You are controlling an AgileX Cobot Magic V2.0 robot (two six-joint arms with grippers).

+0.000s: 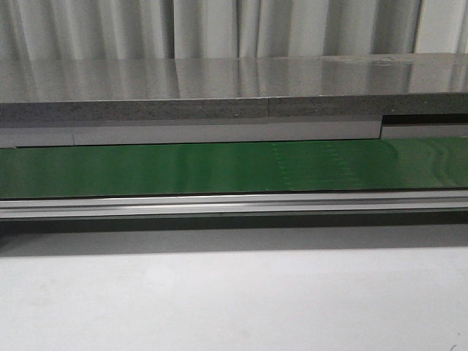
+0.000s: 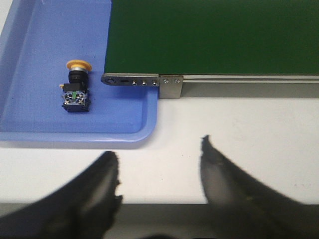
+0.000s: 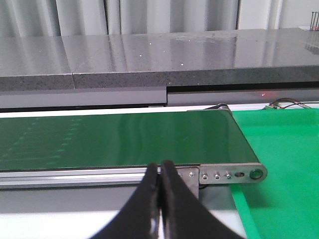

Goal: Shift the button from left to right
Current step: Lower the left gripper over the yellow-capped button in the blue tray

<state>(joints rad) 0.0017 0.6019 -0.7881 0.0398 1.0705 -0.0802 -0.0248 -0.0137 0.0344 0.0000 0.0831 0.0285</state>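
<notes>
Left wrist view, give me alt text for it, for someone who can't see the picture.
A yellow-capped button lies on its side in a blue tray, beside the end of a green conveyor belt. The left gripper hangs open over the white table, holding nothing.

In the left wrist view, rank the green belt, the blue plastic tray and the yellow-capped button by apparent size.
1. Green conveyor belt, largest, though cropped.
2. Blue plastic tray, also cropped, so its gap to the belt is unsure.
3. Yellow-capped push-button with the dark boxy body, clearly smallest, lying in the tray.
</notes>
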